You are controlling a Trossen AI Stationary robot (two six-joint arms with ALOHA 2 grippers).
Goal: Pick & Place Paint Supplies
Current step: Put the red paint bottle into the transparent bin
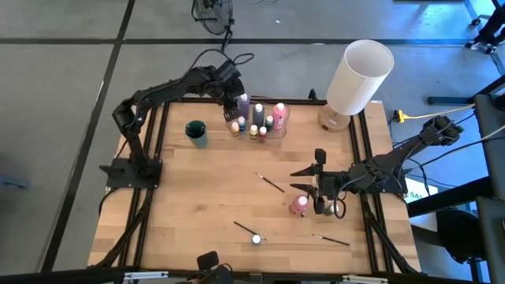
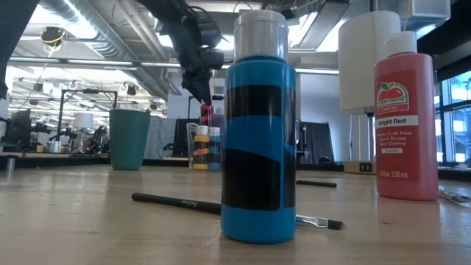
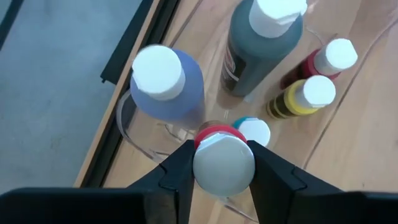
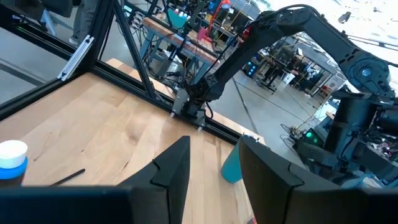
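While your left gripper [image 3: 224,171] clamps a white-capped red bottle [image 3: 224,163], only the low view shows its label

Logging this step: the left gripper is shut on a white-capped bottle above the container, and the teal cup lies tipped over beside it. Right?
One thing is off: the teal cup stands upright, as the low view shows. The rest holds: the left gripper is shut on a white-capped bottle above the container.

L arm stretched to far side, jaws clamped; R arm raised, jaws apart & empty
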